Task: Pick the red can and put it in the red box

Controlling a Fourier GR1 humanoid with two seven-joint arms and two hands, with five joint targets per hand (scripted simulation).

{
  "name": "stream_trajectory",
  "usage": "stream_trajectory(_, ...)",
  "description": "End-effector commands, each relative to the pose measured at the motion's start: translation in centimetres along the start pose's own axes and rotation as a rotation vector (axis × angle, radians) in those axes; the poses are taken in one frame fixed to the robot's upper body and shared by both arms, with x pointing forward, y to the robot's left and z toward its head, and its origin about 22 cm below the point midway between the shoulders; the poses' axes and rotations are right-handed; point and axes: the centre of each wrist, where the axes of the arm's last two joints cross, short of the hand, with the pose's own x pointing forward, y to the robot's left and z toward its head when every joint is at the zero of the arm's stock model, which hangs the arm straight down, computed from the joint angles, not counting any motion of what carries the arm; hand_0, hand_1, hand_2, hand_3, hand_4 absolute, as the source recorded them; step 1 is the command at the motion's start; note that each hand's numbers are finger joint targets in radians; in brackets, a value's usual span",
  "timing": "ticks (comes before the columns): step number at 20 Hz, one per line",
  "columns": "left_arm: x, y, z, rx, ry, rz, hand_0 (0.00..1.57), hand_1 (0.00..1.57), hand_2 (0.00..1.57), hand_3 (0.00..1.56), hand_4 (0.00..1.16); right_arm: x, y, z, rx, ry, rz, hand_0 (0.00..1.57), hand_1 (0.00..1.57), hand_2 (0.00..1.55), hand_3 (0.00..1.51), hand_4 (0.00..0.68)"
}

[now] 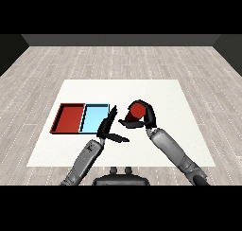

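Note:
The red can [137,111] is held in my right hand [144,117], whose fingers and thumb curl round it, near the middle of the white table [156,93]. It sits to the right of both trays. The red tray [70,118] lies at the left, with nothing in it. My left hand [108,126] is open, fingers straight and thumb pointing right, at the right edge of the light blue tray [94,117].
The light blue tray lies directly right of the red tray, between the red tray and the can. My left forearm [85,159] rises from the lower left and my right forearm [175,152] from the lower right.

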Motion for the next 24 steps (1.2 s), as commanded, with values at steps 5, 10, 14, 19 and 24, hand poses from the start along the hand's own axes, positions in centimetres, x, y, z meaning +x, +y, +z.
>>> stream_trajectory(5,-1.3,0.6,-1.1,0.019,0.041,0.007,0.0,0.0,0.0,0.0,0.0,0.3,1.5,0.6,0.032,0.003,-0.022,1.46,1.46,1.43,1.37,0.569)
stream_trajectory(10,-1.8,0.6,-1.9,0.029,0.024,0.034,0.0,0.0,0.0,0.0,0.0,2.5,3.3,1.4,0.021,-0.008,-0.051,1.48,1.48,1.44,1.37,0.56)
stream_trajectory(14,-2.3,-0.8,-1.6,0.02,0.037,0.029,0.0,0.0,0.0,0.0,0.0,1.5,3.9,0.8,0.022,-0.02,-0.045,1.47,1.47,1.43,1.37,0.554)
stream_trajectory(19,0.7,-0.1,-1.7,-0.018,0.026,0.058,0.0,0.0,0.0,0.0,0.0,2.4,5.9,-0.1,0.071,-0.012,-0.079,1.45,1.45,1.42,1.37,0.541)
stream_trajectory(24,-0.5,0.8,-2.0,-0.005,0.001,-0.006,0.0,0.0,0.0,0.0,0.0,2.1,6.8,0.6,0.072,-0.034,-0.128,1.47,1.47,1.43,1.37,0.508)
